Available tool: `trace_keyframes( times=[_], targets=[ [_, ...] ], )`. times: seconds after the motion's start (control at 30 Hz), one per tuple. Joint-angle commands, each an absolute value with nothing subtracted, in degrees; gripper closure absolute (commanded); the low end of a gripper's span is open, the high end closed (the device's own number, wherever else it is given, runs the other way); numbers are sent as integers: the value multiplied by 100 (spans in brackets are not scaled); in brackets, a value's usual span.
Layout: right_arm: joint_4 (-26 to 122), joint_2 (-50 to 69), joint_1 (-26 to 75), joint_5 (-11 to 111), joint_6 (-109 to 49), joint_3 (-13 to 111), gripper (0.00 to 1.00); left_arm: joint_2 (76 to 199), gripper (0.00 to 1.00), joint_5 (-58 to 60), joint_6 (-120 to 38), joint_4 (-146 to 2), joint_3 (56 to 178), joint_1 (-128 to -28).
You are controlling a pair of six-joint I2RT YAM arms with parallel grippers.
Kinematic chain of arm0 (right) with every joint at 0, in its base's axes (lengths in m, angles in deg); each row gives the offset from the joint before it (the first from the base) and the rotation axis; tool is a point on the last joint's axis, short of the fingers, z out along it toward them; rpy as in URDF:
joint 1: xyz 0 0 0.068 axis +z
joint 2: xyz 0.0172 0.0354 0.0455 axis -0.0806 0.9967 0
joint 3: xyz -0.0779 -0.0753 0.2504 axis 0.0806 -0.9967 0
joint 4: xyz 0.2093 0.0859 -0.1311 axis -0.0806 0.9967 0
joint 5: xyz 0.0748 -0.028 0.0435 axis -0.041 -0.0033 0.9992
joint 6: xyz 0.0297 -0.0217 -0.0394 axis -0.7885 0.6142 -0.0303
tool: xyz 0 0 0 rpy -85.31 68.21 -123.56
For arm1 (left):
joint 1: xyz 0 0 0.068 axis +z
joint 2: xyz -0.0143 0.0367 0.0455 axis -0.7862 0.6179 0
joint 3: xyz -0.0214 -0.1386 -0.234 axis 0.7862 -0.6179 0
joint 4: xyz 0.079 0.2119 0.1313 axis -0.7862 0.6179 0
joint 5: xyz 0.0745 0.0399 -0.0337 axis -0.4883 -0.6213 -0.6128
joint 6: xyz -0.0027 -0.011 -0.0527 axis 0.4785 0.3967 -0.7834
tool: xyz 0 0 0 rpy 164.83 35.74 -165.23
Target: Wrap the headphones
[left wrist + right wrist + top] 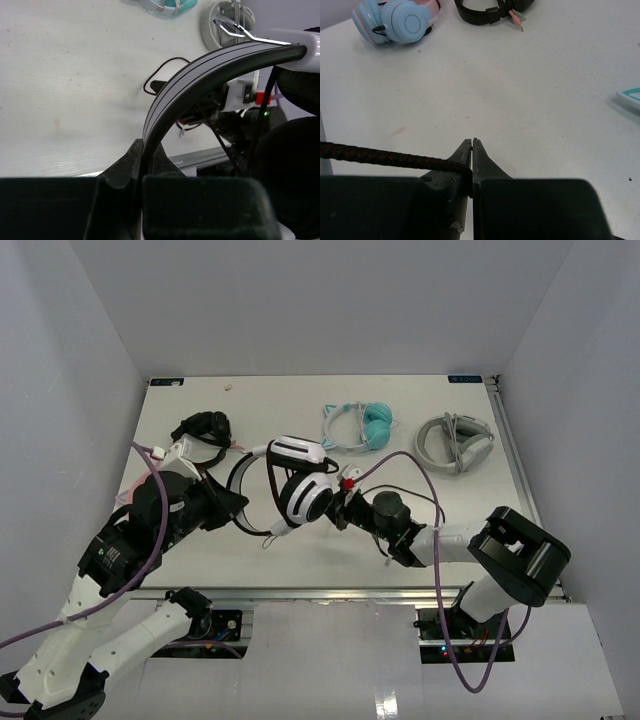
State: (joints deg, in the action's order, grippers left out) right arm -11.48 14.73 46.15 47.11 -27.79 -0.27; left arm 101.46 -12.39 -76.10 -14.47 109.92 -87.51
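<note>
Left gripper [142, 164] has its fingers pressed onto the white headband [200, 82] of the headphones [303, 495], gripping the thin edge of the band. Right gripper [471, 150] has its tips squeezed together with the braided black cable [380, 156] pinched between them, low in the jaws, the cable leading off to one side. The headphones sit between the two sets of fingers, roughly mid-table [300, 400]. The band end is in the left fingers and the ear cups [300, 452] are just beside the right fingers. Long axis runs finger-to-finger, across the table. The band arcs up and away from the left fingers, the cups point toward the right fingers, and one ringed cup face is turned up. Can't tell if the cups rest on the table or hang clear. Risks, as I read it:

1. The right-hand pinch is on a thin round cable, so any sideways pull during a wrap could let it slide out.
2. If the right fingers pull away from the cups with little slack, the load goes into the cable's exit at the cup.
3. The left grip is narrow, so cable tension could swivel the set in the fingers.
4. A loose cable loop on the table past the right fingers could snag on the arm.
</note>
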Motion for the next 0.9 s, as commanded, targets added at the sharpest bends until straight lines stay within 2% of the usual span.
trace_keyframes(
  times=[0.0,0.1,0.2,0.53,0.87],
  targets=[
    [-745,1084,4237,4767,-2831,239,92,10068,100,732,-6479,-2069,11282,-8761],
    [-174,763,4046,4871,-2793,482,92,10208,100,2047,-5782,-2162,11123,-8761],
    [139,331,4003,4629,-2771,595,91,10172,100,2420,-5333,-2158,10841,-8761],
    [298,-530,4002,3443,-2520,726,85,10604,100,1315,-4709,-1789,10456,-8761],
    [243,-670,3990,3182,-2247,995,84,10800,100,944,-4557,-1741,10324,-8761]
  ],
)
